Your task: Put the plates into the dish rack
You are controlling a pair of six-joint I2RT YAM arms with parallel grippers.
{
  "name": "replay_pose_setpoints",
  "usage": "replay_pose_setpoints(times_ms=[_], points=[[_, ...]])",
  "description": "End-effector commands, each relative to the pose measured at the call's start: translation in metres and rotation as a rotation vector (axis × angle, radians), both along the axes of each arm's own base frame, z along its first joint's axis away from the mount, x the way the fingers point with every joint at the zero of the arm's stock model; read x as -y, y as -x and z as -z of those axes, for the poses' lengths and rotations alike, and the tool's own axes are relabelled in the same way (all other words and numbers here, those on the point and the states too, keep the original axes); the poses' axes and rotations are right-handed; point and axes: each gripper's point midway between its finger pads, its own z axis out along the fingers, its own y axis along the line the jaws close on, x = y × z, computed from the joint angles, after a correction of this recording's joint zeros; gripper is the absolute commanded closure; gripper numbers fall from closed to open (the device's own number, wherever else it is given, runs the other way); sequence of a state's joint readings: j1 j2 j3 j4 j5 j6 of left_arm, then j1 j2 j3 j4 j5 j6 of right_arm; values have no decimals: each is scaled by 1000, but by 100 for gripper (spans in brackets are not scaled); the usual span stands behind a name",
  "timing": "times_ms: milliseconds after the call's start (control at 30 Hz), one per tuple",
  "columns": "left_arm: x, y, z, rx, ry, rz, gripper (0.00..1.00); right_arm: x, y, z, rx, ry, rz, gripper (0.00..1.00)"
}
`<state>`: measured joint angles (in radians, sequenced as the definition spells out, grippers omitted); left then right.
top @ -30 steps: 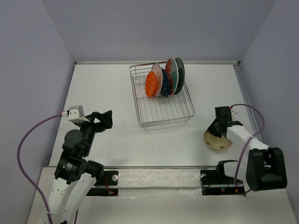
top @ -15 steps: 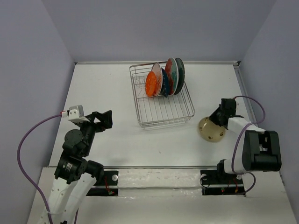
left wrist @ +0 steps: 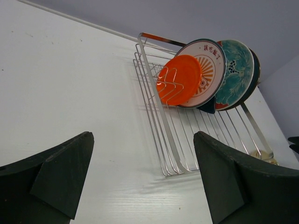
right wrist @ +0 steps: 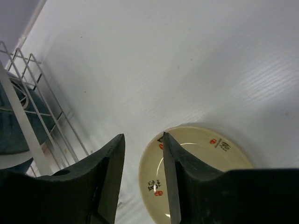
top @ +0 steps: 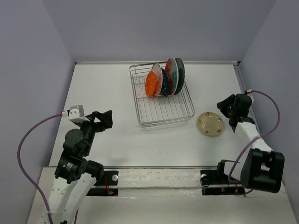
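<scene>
We see cream plate [top: 210, 124] flat on table [top: 103, 88], right of dish rack [top: 166, 122]. Right gripper [top: 225, 106] near it, fingers narrow, empty; left gripper [top: 105, 119] wide, empty.

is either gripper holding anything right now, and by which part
Nothing is held. The left gripper and right gripper are open and empty; the cream plate lies flat on the table.

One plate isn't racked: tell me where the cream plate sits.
Top view: the cream plate lies flat on the table, right of the dish rack, near the right gripper.
</scene>
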<state>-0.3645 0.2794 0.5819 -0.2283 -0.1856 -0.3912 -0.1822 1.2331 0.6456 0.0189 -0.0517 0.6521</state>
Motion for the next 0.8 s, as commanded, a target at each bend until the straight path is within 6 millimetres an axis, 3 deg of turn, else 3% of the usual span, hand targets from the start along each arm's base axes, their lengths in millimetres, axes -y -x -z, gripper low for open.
replay_pose_setpoints(times_ms=[0, 100, 200, 367, 500, 633, 767], points=[[-1, 0, -20, 68, 18, -2, 1, 30, 57, 44, -206, 43, 214, 52], [0, 1, -20, 71, 20, 2, 1, 45, 90, 66, -236, -19, 335, 52], [0, 2, -23, 79, 24, 7, 1, 46, 101, 62, -205, -11, 346, 48], [1, 4, -24, 86, 27, 11, 1, 50, 101, 57, -218, -3, 345, 36], [-1, 6, -27, 101, 32, 7, 1, 43, 91, 69, -266, -58, 279, 35], [-1, 8, -28, 106, 35, 7, 1, 22, 84, 93, -330, -152, 158, 43], [-1, 9, -29, 110, 40, 8, 1, 17, 85, 112, -366, -205, 131, 60]])
